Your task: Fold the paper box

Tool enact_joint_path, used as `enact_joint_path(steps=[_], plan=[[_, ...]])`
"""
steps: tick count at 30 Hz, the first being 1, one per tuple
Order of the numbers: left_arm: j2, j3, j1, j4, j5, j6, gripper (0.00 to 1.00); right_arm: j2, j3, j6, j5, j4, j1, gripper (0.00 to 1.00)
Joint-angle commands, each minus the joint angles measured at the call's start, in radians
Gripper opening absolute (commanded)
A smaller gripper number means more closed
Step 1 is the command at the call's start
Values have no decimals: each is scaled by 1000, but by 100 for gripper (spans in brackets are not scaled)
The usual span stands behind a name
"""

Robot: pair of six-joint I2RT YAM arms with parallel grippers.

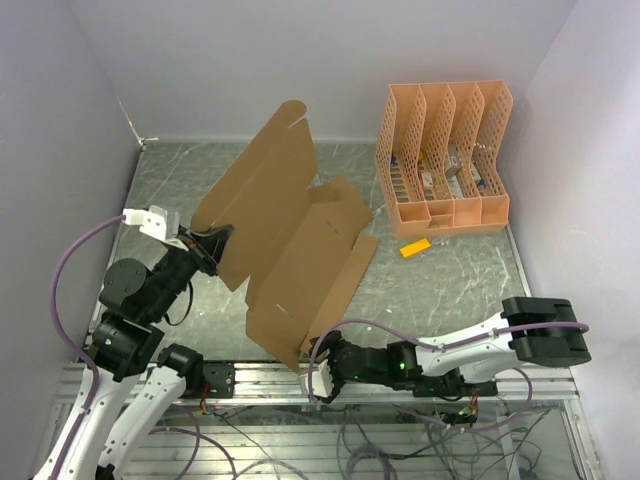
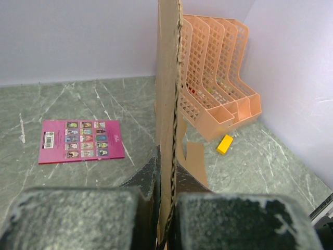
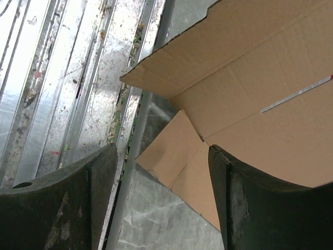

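Left wrist view showed the left fingers (image 2: 190,216) closed on the edge of the paper box (image 2: 169,104), whose brown corrugated panel stood upright between them. From above, these fingers (image 1: 212,243) gripped the left edge of a raised, tilted panel, with the left arm bent at the elbow at the table's near left and its wrist pointing right. The right fingers (image 3: 260,208) stood apart, open, with a near corner flap of the box (image 3: 250,104) seen between and beyond them; whether they touched it could not be told. The right arm lay low along the front rail, its elbow far right and its fingers (image 1: 322,378) reaching left toward the box's near corner. The rest of the box (image 1: 310,250) lay across the middle of the table (image 1: 450,290). A pink card (image 2: 80,140) lay flat left of the panel, an orange file organizer (image 1: 445,160) stood at the far right, and a small yellow block (image 1: 415,247) lay just before it.
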Motion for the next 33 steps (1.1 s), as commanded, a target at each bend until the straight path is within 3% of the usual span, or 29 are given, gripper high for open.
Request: enact_joint_path(steps=[1,9,20,24,26,30,33], plan=[[-27,23,-8,45,16,-22,7,30,-24,0,23,65,-2,69],[-44,18,-8,41,26,-40,7,80,-11,-8,48,78,-48,66],[-54,18,-8,27,31,-21,7,90,77,-4,84,-9,-99,44],[-58,20,-8,14,28,-15,7,66,100,5,104,-61,-99,42],[-59,21,-8,11,27,-12,7,54,125,16,93,-103,-99,51],[-60,17,-8,26,31,6,7,22,264,-5,-104,-360,-103,76],[-52,13,-8,38,43,33,7,-46,391,-134,-356,-608,-174,79]])
